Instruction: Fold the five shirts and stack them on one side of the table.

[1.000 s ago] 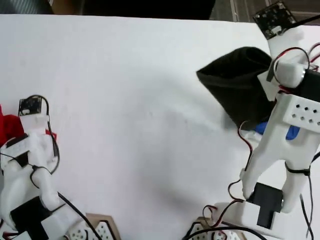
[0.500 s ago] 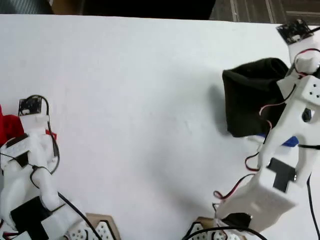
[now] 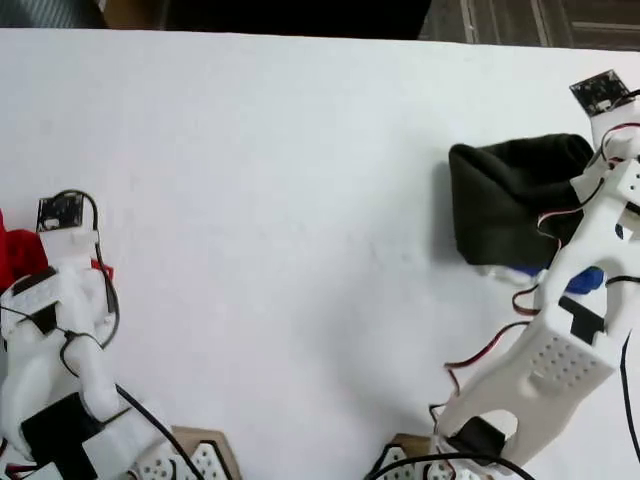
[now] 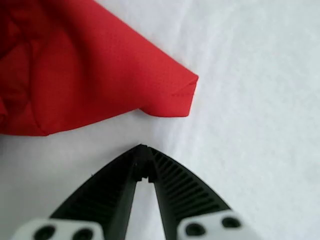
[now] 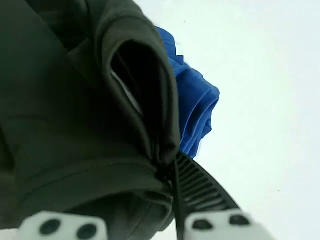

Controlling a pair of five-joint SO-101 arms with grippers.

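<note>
Since the right gripper (image 5: 167,167) pinches the black shirt (image 3: 505,200) at 3 o'clock on the table (image 3: 250,150) over the blue shirt (image 5: 192,100), lower it square onto blue before releasing; left gripper (image 4: 144,167), fingers pressed together, sits by the red shirt (image 4: 75,65) at 9 o'clock.

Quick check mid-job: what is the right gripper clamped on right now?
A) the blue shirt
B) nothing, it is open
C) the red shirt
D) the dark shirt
D: the right wrist view shows the right gripper pinching a fold of the dark shirt, with the blue shirt lying beside it, outside its grip.
</note>
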